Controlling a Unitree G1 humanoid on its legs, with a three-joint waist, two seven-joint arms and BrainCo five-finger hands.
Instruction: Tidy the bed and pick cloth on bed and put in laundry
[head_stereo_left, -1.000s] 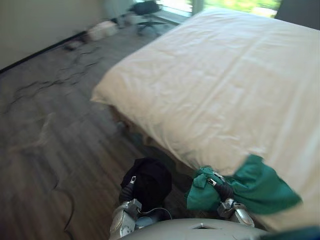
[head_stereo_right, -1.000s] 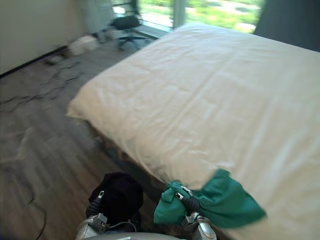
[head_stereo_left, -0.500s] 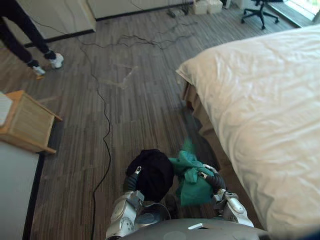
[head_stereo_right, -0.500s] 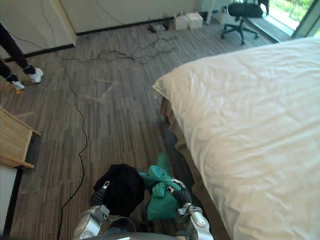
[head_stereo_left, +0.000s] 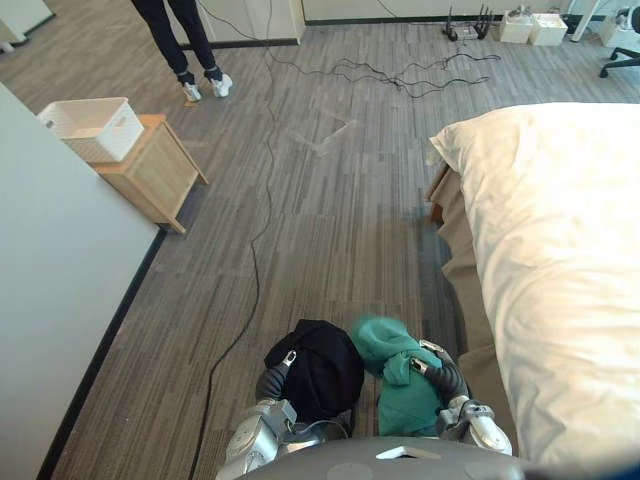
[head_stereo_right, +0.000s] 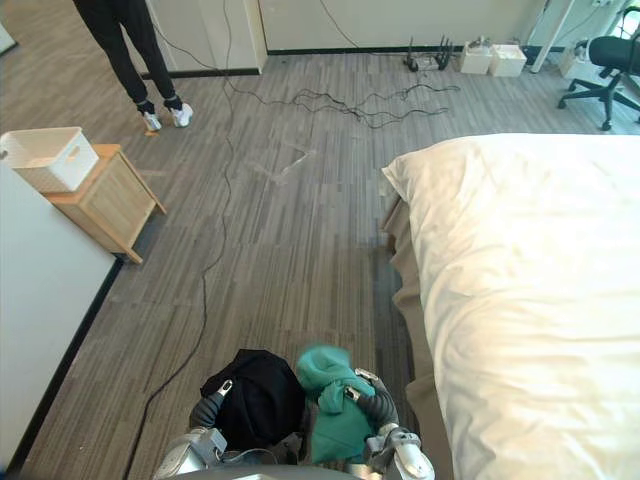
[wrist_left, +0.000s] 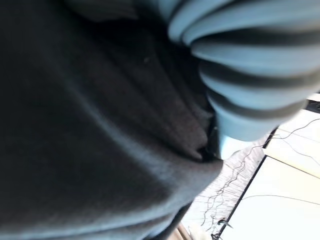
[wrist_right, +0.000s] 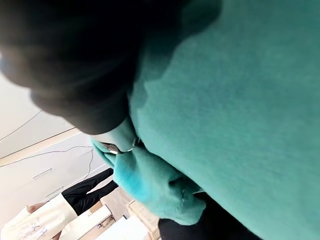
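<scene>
Green cloth (head_stereo_left: 392, 372), bunched over right hand (head_stereo_left: 428, 364)

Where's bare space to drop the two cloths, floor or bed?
The bed is bare across what shows. Open floor lies between the bed's edge and the wooden cabinet. Crowded: the white basket takes most of the cabinet top, cables sprawl on the far floor, a person stands beyond the cabinet.

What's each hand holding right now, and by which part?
Bunched black cloth on the left hand, bunched green cloth on the right hand; fabric hides where each is gripped.
</scene>
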